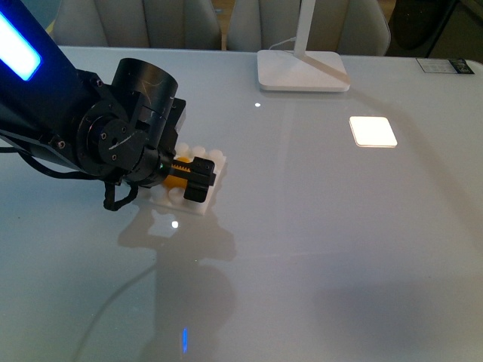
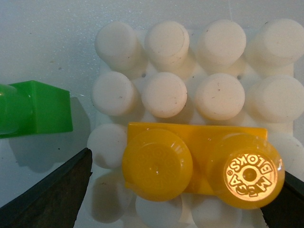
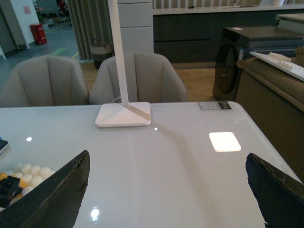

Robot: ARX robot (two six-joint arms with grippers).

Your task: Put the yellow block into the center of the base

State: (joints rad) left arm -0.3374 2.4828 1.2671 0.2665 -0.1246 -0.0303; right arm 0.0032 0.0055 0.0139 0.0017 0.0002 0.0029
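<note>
On the pale glossy surface (image 1: 317, 249), toward the robot's left, the flat square white plastic base with its grid of round studs (image 1: 202, 202) is being worked over by the left gripper (image 1: 189, 175). The small glossy yellow-orange plastic block with two round studs (image 2: 202, 166) is between the jaws, which are open wide around its two short ends, as seen in the left wrist view. The block is sitting over the base studs, in the second row from the near edge and midway along it; whether it is pressed fully home cannot be told. A green plastic brick (image 2: 35, 108) is lying just beside the base, apart from it.

Judgement for the step in hand: the block is being seated, so the long axis should be kept parallel to the stud rows, and pressure should be applied straight down, evenly on both ends, so that no tilt is introduced. The block looks to be over two of the middle four studs; centring should be checked before pressing.

The right gripper (image 3: 166, 190) is being held wide apart, empty, well away from the base.
</note>
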